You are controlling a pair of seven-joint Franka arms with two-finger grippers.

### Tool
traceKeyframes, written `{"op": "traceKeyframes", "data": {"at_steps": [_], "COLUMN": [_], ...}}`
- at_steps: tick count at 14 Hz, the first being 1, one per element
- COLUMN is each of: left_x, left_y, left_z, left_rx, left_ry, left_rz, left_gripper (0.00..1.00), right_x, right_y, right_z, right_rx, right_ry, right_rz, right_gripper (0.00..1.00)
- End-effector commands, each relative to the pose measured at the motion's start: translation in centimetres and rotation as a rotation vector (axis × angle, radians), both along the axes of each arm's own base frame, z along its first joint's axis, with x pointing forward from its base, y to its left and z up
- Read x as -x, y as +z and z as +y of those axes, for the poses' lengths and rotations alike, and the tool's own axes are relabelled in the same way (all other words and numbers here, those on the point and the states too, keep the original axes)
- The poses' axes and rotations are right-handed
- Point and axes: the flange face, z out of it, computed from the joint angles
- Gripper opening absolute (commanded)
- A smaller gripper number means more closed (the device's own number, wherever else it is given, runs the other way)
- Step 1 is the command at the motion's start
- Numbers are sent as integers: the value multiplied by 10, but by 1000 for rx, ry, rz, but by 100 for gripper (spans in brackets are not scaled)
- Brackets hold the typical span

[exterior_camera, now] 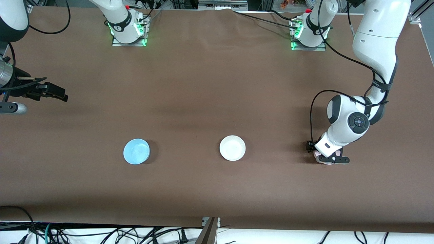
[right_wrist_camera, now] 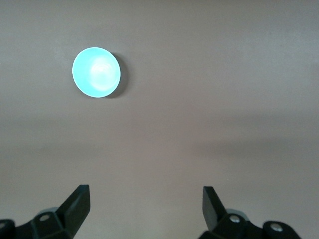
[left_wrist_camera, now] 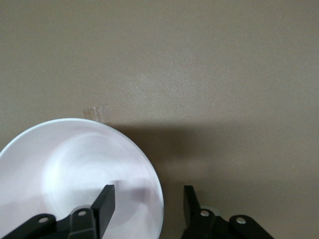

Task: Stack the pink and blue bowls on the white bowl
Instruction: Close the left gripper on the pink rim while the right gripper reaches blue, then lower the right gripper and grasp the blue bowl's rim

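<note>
Left gripper (left_wrist_camera: 148, 205) straddles the pink bowl's (left_wrist_camera: 75, 169) rim at lower right of the front view, jaws apart, not clamped. Right gripper (right_wrist_camera: 145, 205) waits, jaws apart.

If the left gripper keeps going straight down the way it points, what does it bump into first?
Probably the pink bowl. The left gripper points down with one finger inside the bowl and the other outside, so the rim sits between them. How far above the table it is, I can't tell.
</note>
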Motion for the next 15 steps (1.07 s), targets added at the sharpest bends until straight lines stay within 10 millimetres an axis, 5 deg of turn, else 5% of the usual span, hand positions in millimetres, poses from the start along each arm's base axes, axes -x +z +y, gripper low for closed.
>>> {"op": "traceKeyframes", "data": {"at_steps": [1,2,4,7,15], "left_x": [11,11,13,17,19], "left_y": [15,18,21,21,25], "left_z": [-1,-1,-1,-1,-3], "left_rx": [-11,-11,-11,-12,-11], "left_ry": [-26,-26,-28,-28,-31], "left_rz": [-9,-14,-15,-11,-12], "left_gripper": [57,54,51,40,33], "right_x": [-1,-4,-26,-44,-89], "right_y": [6,-2,-68,-98,-244], "right_z": [3,6,32,69,109], "right_rx": [-9,-8,10,16,-59], "right_ry": [6,10,48,100,72], "right_rz": [-14,-1,101,64,22], "right_gripper": [100,100,100,100,100]}}
